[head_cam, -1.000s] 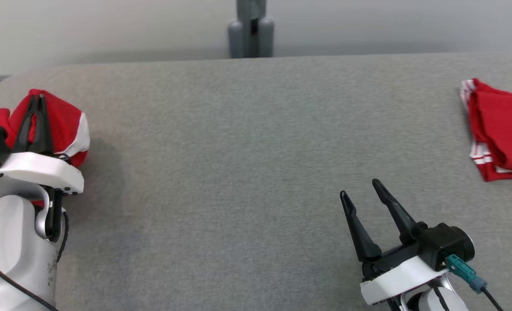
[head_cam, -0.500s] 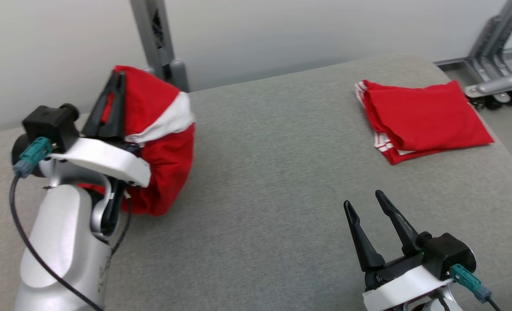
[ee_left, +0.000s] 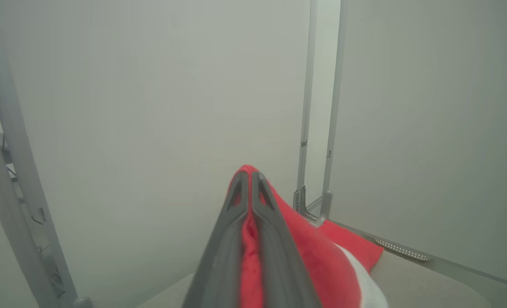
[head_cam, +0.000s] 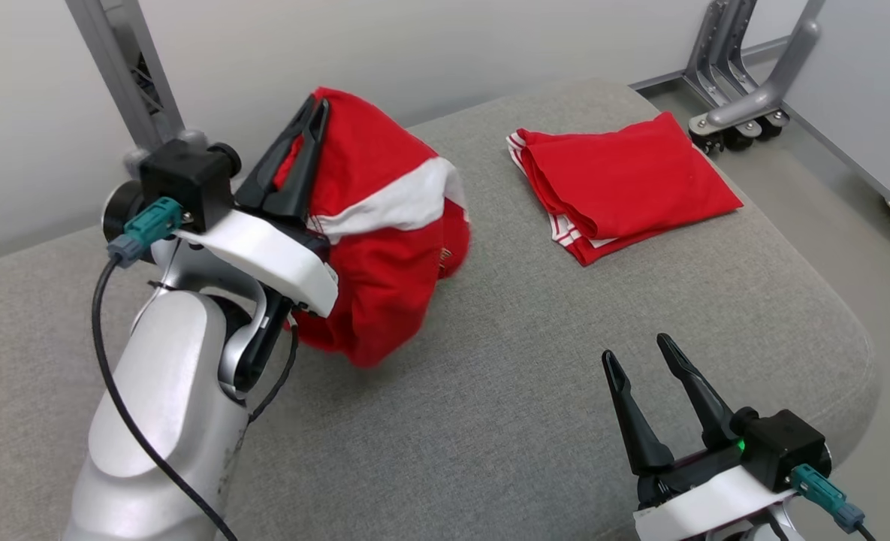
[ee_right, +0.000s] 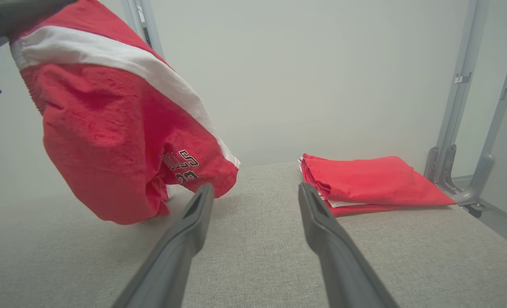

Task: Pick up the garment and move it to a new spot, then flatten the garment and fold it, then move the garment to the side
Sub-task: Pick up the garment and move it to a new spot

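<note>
Head view: left hand (head_cam: 314, 110) is clenched on a crumpled red garment (head_cam: 384, 255) with a white band, which hangs in a soft bunch low over the grey woven counter (head_cam: 490, 428). Right hand (head_cam: 636, 349) is released, jaws spread. A flat, squarish folded red cloth (head_cam: 625, 180) lies well apart.

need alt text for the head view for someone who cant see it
The left gripper is shut on a bunched red-and-white garment hanging over a grey padded table. A folded red garment lies beyond; the right gripper is open.
</note>
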Robot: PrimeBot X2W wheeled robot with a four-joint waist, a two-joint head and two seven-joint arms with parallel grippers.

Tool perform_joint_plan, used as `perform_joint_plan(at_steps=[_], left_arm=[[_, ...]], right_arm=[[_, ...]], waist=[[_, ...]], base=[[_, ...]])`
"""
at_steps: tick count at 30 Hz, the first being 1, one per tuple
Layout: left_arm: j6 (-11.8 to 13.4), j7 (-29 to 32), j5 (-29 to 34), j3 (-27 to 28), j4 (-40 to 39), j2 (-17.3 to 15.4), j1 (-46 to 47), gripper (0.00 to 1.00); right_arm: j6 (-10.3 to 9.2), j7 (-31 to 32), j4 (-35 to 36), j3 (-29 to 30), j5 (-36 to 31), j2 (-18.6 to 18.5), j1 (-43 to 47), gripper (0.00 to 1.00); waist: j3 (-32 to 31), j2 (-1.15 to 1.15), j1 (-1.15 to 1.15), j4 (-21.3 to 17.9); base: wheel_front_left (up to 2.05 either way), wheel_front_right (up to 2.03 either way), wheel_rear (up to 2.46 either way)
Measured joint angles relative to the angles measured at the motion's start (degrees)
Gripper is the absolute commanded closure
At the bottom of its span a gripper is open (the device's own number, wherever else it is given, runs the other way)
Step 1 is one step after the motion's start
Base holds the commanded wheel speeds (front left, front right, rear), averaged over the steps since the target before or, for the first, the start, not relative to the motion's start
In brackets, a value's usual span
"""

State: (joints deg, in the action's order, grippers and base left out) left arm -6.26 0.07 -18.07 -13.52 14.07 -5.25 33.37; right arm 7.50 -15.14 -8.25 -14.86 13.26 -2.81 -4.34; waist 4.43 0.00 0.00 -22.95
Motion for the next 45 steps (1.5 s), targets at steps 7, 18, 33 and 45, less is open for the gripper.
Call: perform_joint_plan(at_steps=[7, 18, 33, 45], left_arm=[[0.8, 1.8, 0.4, -0.7, 7.0, -1.5, -4.2, 1.0], [1.2, -0.9, 1.2, -1.8, 16.8, -2.9, -7.6, 1.0], [2.1, -9.0, 0.2, -2.1, 17.9, -1.2, -8.5, 0.0], [6.5, -14.4, -3.3, 1.8, 5.2, 0.3, -22.1, 0.0]], right_arm=[[0.0, 0.0, 0.7, 0.0, 0.5, 0.0, 0.2, 0.0], [0.0, 0.0, 1.5, 0.2, 0.4, 0.0, -0.3, 0.0], [0.0, 0.0, -0.3, 0.0, -0.2, 0.0, -0.7, 0.0], [0.0, 0.0, -2.5, 0.2, -0.1, 0.0, 1.0, 0.0]], waist=[[3.1, 0.0, 0.0, -0.1], [8.0, 0.0, 0.0, 3.0], [4.6, 0.0, 0.0, 7.5], [-0.9, 0.0, 0.0, 12.5]], base=[[0.0, 0.0, 0.0], [0.0, 0.0, 0.0], [0.0, 0.0, 0.0], [0.0, 0.0, 0.0]])
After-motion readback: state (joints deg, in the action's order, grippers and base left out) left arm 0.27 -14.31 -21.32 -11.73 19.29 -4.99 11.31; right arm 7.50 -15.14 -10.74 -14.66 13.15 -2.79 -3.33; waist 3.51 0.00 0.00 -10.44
